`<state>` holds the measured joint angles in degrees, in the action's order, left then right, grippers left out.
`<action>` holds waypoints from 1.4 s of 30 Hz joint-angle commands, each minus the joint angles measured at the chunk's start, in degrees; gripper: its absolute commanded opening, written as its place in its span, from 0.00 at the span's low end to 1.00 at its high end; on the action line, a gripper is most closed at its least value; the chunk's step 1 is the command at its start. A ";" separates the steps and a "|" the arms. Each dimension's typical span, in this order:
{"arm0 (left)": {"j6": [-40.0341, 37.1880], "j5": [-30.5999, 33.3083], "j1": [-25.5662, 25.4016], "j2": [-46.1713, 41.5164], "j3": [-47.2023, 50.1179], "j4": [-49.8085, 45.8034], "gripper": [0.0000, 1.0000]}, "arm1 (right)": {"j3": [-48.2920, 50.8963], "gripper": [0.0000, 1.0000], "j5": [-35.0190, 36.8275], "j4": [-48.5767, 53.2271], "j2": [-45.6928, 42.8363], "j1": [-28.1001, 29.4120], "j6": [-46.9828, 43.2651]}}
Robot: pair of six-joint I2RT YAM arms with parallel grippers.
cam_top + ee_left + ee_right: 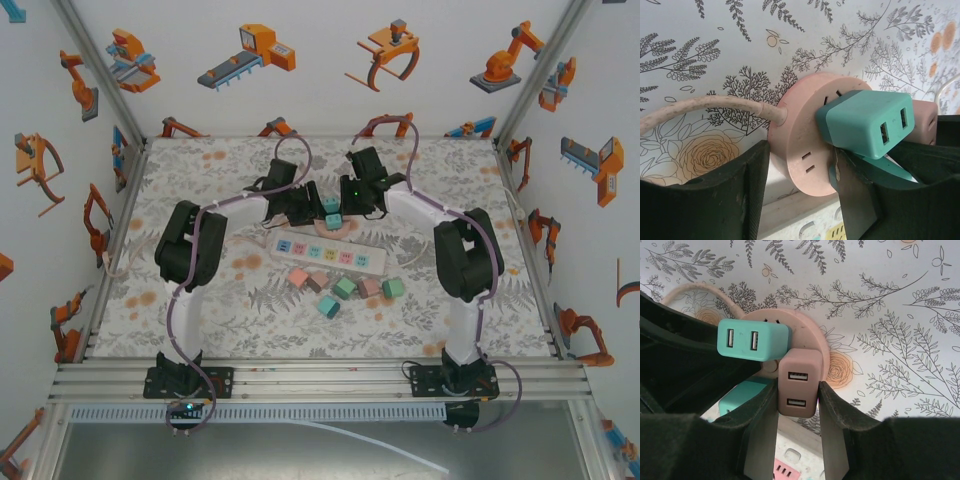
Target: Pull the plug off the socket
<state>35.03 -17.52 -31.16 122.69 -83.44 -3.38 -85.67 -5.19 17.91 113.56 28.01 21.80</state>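
Two-arm cell, plug removal. The flower-patterned counter (200,300) is bounded by illustrated walls (60,120) at the back and both sides and by an aluminium rail (320,375) at the near edge. Both arms meet at the centre, toward the back. Broad bare counter lies to their left and right, and a narrower strip lies behind them. On the near side the room is tighter: a white power strip (325,252) lies just in front of the hands, and nearer again are scattered loose plugs (345,288).

The round socket (800,145), a pink disc with a cord (705,107) trailing left, carries three adapters: two teal plugs (754,340) and a mauve plug (799,382).

Right hand (797,392) – clenched on the mauve plug, its fingers (760,410) pressing the plug's two flanks; the plug is seated against the socket face.

Left hand (800,167) – fingers (715,200) partly parted and straddling the disc, one at the rim on the cord side, the other under a teal plug. The close, oblique view does not show whether they actually clamp the disc or merely stand beside it.
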 commanded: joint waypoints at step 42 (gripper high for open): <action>-1.85 11.11 -4.31 -8.80 7.15 -16.32 0.46 | 3.77 0.00 7.40 0.09 -7.21 -0.17 1.06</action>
<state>33.28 -5.30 -35.51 116.92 -80.62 -14.79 -82.26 0.56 22.09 105.69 27.83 23.77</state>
